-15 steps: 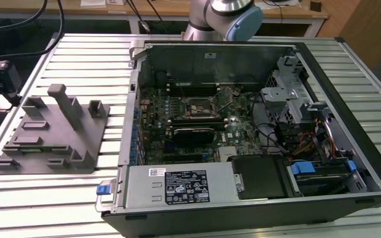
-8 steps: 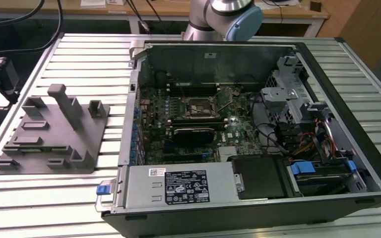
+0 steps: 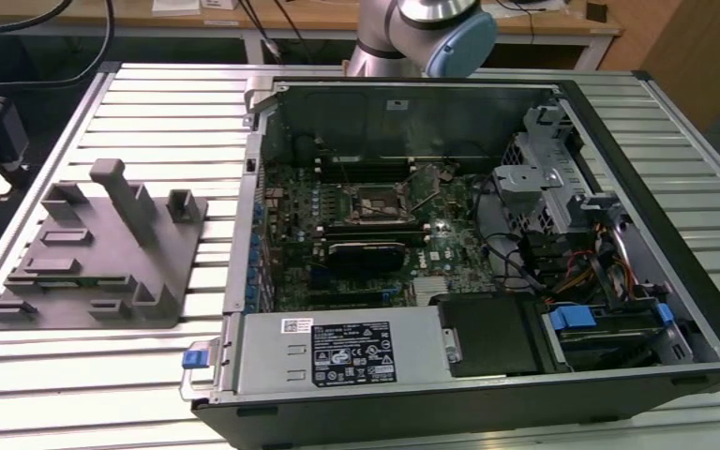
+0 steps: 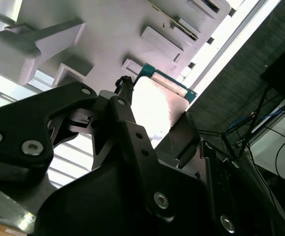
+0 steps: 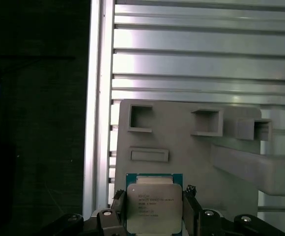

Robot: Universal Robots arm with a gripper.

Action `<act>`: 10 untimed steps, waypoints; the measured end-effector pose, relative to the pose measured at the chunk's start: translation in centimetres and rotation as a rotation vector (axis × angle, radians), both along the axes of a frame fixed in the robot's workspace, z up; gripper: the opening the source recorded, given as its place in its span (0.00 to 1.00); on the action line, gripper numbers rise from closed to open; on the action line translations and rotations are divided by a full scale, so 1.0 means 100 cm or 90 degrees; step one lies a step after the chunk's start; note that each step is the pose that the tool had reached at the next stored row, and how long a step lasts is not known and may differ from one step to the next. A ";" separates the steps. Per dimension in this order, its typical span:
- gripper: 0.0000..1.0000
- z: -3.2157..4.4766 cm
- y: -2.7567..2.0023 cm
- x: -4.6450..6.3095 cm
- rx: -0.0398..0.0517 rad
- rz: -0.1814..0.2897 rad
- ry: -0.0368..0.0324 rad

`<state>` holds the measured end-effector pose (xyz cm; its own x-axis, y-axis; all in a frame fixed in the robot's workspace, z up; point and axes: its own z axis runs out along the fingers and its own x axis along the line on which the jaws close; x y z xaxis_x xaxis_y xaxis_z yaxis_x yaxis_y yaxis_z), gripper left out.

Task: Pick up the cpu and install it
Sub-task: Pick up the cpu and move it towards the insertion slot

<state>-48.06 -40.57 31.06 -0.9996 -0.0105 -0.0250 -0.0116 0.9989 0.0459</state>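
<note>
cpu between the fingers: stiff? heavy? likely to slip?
Probably stiff: the cpu is a flat square plate with a metal lid and shows no bend between the fingers of the gripper. Likely light, since it looks thin. It may be slippery: the fingers meet it at two opposite edges, and the lid looks smooth.
</note>
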 end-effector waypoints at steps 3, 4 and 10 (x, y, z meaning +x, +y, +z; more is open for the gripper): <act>0.55 0.0049 0.0000 0.000 0.0000 0.000 -0.0001; 0.55 0.0066 0.0000 0.000 0.0000 0.000 -0.0001; 0.55 0.0161 0.0000 0.000 0.0000 0.000 -0.0003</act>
